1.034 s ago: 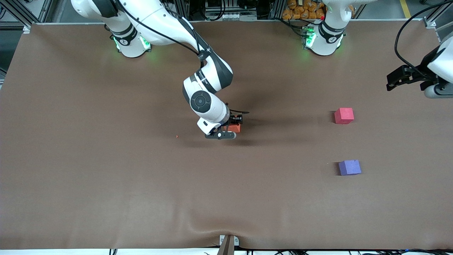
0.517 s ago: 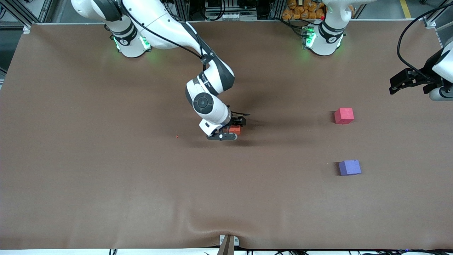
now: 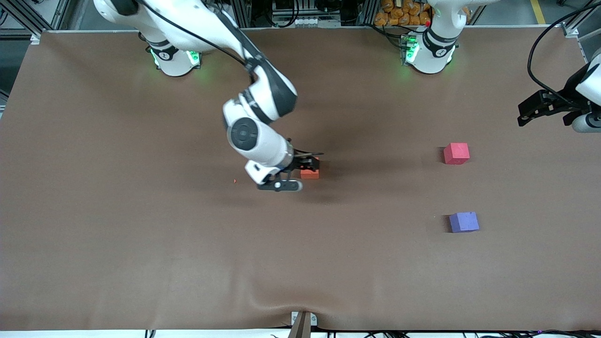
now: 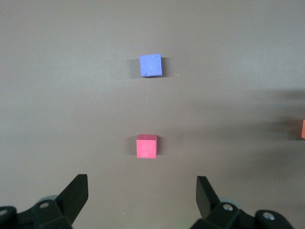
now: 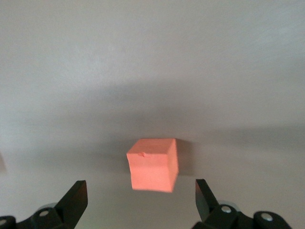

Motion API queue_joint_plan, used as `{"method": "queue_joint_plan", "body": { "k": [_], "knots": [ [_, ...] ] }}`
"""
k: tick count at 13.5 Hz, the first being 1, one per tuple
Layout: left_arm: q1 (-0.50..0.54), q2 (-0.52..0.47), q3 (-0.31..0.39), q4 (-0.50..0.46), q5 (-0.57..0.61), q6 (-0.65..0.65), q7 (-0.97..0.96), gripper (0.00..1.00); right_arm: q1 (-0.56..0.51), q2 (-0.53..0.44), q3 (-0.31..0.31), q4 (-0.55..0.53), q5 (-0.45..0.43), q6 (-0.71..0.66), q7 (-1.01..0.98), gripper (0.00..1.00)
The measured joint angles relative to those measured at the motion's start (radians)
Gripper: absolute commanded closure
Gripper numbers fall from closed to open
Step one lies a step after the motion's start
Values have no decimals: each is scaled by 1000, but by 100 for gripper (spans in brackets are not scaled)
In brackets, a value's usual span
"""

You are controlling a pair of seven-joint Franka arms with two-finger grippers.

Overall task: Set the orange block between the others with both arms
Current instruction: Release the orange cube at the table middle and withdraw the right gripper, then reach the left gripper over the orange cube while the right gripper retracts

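Note:
The orange block (image 3: pixel 310 174) (image 5: pixel 152 164) rests on the brown table near its middle. My right gripper (image 3: pixel 306 165) (image 5: pixel 140 191) hangs open just off it, toward the right arm's end, with the fingers apart from the block and nothing between them. Toward the left arm's end stand the others: the pinkish-red cube (image 3: pixel 456 153) (image 4: pixel 147 146) and, nearer the front camera, the purple-blue cube (image 3: pixel 464 222) (image 4: pixel 150 65), with bare table between them. My left gripper (image 3: pixel 528 110) (image 4: pixel 141 186) waits open and empty in the air at that end. A sliver of the orange block (image 4: pixel 303 129) shows at the edge of the left wrist view.
A tiny orange crumb (image 3: pixel 235 180) lies on the cloth toward the right arm's end. The brown cover wrinkles near the front edge above a clamp (image 3: pixel 303 324). A black cable (image 3: pixel 533 56) loops above the left arm.
My right gripper has opened and let go of the orange block, then drawn back toward the right arm's end. The block stays on the table. The left arm has barely moved.

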Motion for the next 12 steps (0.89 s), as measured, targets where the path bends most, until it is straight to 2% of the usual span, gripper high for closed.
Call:
{"method": "queue_joint_plan", "body": {
  "k": [4,7,10,12],
  "knots": [
    [-1,0,-2,1,0,1,0,0,-124,-172,-4,20,-107,-283,-1,0],
    [-2,0,-10,1,0,1,-3,0,-220,-266,-5,58,-172,-467,-14,0],
    [-4,5,-23,-2,-9,30,-7,0,-281,-345,-4,76,-260,-551,-59,0],
    [-14,9,-41,-2,-34,54,-9,0,-328,-388,-4,77,-276,-604,-150,0]
  ]
}}
